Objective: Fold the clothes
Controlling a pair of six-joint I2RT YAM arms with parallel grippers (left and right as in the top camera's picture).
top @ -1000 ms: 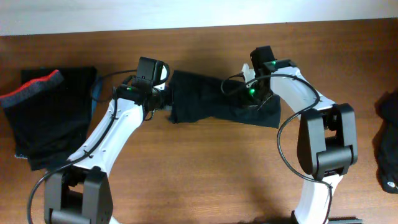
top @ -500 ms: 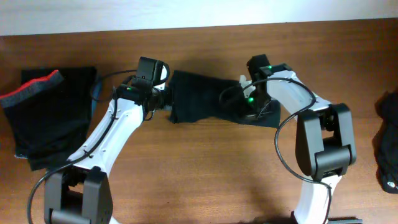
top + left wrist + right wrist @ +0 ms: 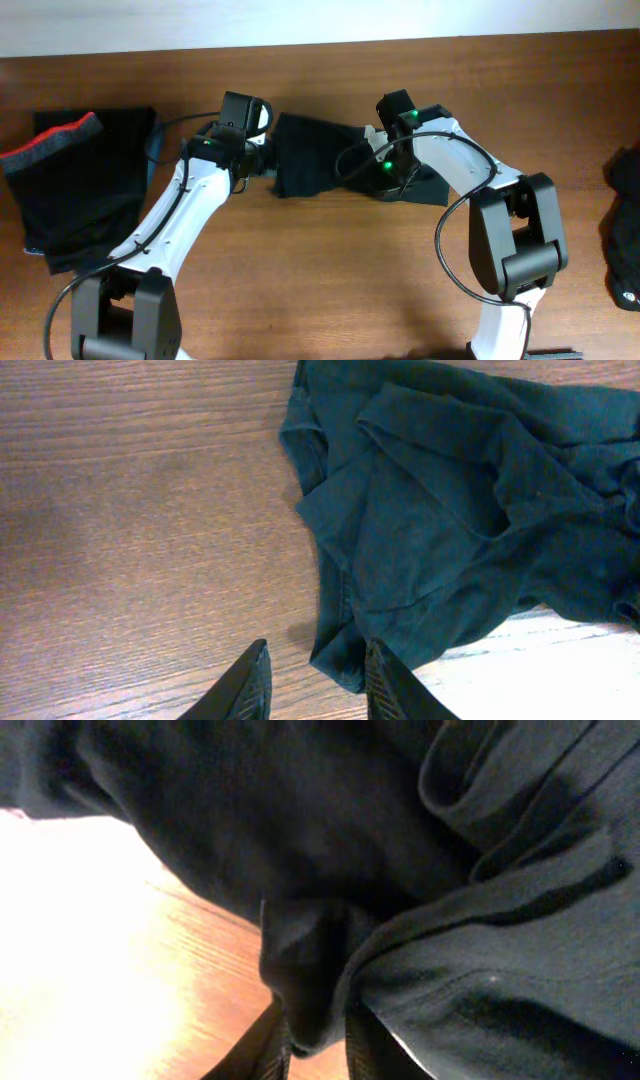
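A plain black garment [image 3: 310, 155] lies bunched at the middle of the table, between my two arms. My left gripper [image 3: 265, 160] sits at its left end. In the left wrist view this gripper [image 3: 318, 685] is open over bare wood. A corner of the garment [image 3: 450, 510] lies against its right finger [image 3: 390, 685]. My right gripper [image 3: 378, 165] is over the garment's right part. In the right wrist view it [image 3: 315, 1040] is opening around a fold of the black fabric [image 3: 400, 840], lifted a little off the wood.
A folded black garment [image 3: 80, 195] with a red-and-grey waistband [image 3: 55, 145] lies at the far left. Another dark garment [image 3: 625, 230] is heaped at the right edge. A pale wall runs along the table's far edge.
My right gripper has moved left, but the garment's right end has stayed in place, and the garment looks as long as before. The left arm has not moved.
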